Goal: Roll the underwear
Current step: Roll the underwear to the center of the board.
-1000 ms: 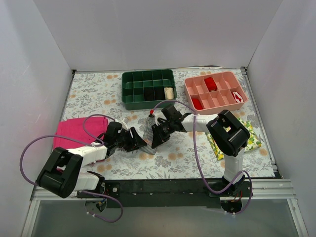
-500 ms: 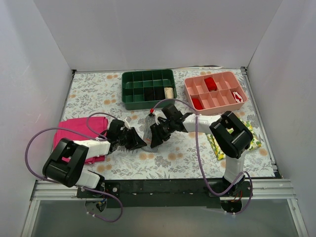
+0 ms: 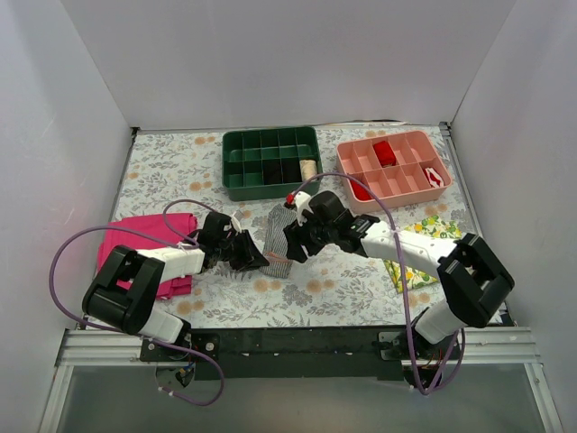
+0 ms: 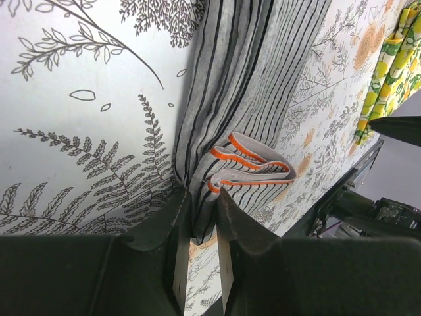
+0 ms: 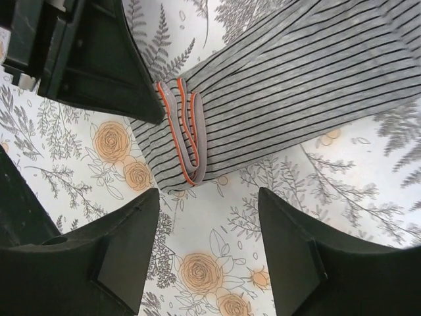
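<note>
White walls box in a tabletop (image 3: pixel 180 171) covered in a floral print, on which lie two compartment trays, one green (image 3: pixel 243 155) and one pink (image 3: pixel 410 155), both at the far side. There are three pieces of fabric: one magenta cloth (image 3: pixel 135 239) at the left, one lemon-print cloth (image 3: pixel 444 229) at the right, and the single striped underwear (image 3: pixel 278 242) folded into a long band near the middle, running from in front of the green tray towards the near edge. Both arms meet at its near end, where the orange-trimmed waistband is tucked into a fold. The left gripper (image 4: pixel 197 210) has its fingers pressed close together with an edge of that folded end pinched between them. The right gripper (image 5: pixel 207 204) hovers just above the same end with its jaws spread wide, gripping nothing. A second ago the left jaws stood wider and the right ones were nearly closed at the fabric; since then the right arm's elbow has swung out and down to the right, over the lemon-print cloth.
</note>
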Available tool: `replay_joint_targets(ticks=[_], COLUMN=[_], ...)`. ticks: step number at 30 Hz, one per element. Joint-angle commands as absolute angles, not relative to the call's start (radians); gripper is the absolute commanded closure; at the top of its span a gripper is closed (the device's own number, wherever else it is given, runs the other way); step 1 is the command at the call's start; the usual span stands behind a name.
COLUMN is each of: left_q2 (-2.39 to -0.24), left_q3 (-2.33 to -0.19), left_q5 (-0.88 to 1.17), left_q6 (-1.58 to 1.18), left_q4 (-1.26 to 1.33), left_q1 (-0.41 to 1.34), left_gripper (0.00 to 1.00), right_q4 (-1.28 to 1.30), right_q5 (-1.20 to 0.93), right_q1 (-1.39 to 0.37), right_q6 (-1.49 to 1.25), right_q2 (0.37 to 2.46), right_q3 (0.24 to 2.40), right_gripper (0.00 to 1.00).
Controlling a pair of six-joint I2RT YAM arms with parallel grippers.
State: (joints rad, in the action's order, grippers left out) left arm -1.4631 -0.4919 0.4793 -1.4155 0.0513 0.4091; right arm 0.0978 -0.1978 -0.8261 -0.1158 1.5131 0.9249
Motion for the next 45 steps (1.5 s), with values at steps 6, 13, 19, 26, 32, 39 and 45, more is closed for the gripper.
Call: replay_joint_targets(ticks=[6, 13, 19, 26, 32, 39, 45], left_q2=[-1.463, -1.463, -1.466, -1.46, -1.453, -1.427, -1.342], left_q3=[-0.476, -0.477, -0.483, -0.477, -0.474, -0.465, -0.466], left_q5=[0.417, 0.419, 0.422, 0.426, 0.428, 0.433, 0.391], left_q6=[-1.368, -1.37, -1.368, -1.37, -1.371, -1.377, -1.39], left_q4=[-0.081, -0.08, -0.081, -0.077, -0.075, -0.078, -0.141], left_q1=[0.413, 0.413, 0.413, 0.413, 0.413, 0.413, 0.413], left_gripper=[0.81, 0.81, 0.8, 0.8, 0.8, 0.79, 0.63], right_q4=[0.017, 0.009, -0.012, -0.026, -0.049, -0.104, -0.166], right_q5=[-0.357, -0.41, -0.433, -0.468, -0.508, -0.555, -0.629], right_q1=[-0.831, -0.83, -0.83, -0.83, -0.83, -0.831, -0.83], right_q6=[-0.156, -0.163, -0.167, -0.169, -0.178, -0.215, -0.281], right_q2=[1.655, 1.689, 1.713, 1.759, 1.77, 1.755, 1.732], right_q3=[0.976, 0.994, 0.983, 0.994, 0.989, 0.939, 0.879], right_gripper=[0.31, 0.32, 0.32, 0.36, 0.52, 0.86, 0.99])
